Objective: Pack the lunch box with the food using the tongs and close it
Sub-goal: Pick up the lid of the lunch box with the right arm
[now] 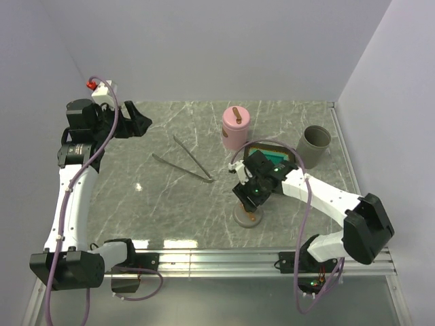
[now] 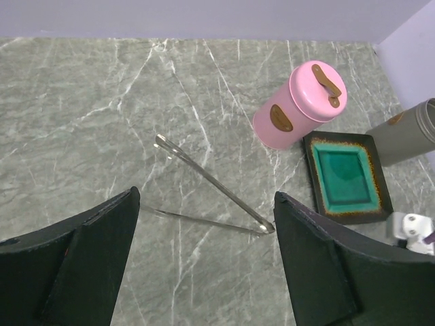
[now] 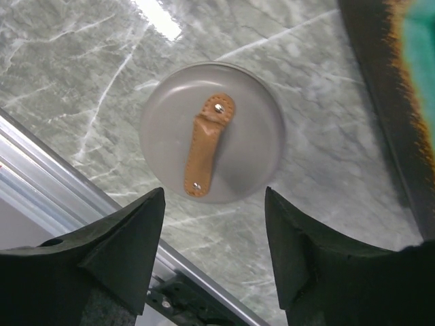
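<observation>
None of the food shows in any view; the tray (image 2: 338, 140) is bare. Tongs (image 2: 213, 183) lie mid-table, left of the tray, their V opening toward the far left. Left gripper (image 2: 206, 193) sits far left, fingers wide, holding nothing. Right gripper (image 3: 214, 193) hovers over the grey lid (image 3: 251, 142) near the front rail, fingers apart, empty. Grey box (image 1: 314, 146) stands uncovered far right; pink box (image 1: 236, 129) is capped. Only closing the grey box remains.

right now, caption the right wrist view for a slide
open right gripper above a grey lid with tan strap, black tray edge alongside
</observation>
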Action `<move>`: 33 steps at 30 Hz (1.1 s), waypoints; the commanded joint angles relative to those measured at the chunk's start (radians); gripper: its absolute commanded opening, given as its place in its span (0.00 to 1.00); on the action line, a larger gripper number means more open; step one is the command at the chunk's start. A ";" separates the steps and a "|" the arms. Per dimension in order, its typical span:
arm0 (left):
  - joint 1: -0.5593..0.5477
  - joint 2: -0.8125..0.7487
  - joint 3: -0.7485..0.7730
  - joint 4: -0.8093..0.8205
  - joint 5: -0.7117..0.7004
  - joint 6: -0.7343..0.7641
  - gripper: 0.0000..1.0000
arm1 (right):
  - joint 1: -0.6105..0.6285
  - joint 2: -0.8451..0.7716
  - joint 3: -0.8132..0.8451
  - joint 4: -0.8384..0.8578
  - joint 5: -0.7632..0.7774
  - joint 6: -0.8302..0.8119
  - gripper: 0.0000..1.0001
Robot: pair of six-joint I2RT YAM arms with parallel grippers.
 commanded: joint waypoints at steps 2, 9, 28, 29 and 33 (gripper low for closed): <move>0.015 -0.003 -0.010 0.053 0.039 -0.032 0.86 | 0.042 0.057 0.017 0.052 0.016 0.028 0.62; 0.015 0.011 0.008 0.047 0.051 -0.033 0.85 | 0.122 0.169 0.041 0.058 0.071 0.039 0.60; 0.015 0.014 0.010 0.049 0.051 -0.022 0.84 | 0.134 0.235 0.093 0.044 0.082 0.030 0.00; 0.015 0.015 0.010 0.047 0.066 -0.021 0.84 | 0.134 0.218 0.098 0.035 0.063 0.022 0.00; 0.017 0.009 0.015 0.041 0.118 -0.013 0.83 | 0.133 0.123 0.174 -0.066 -0.015 -0.015 0.00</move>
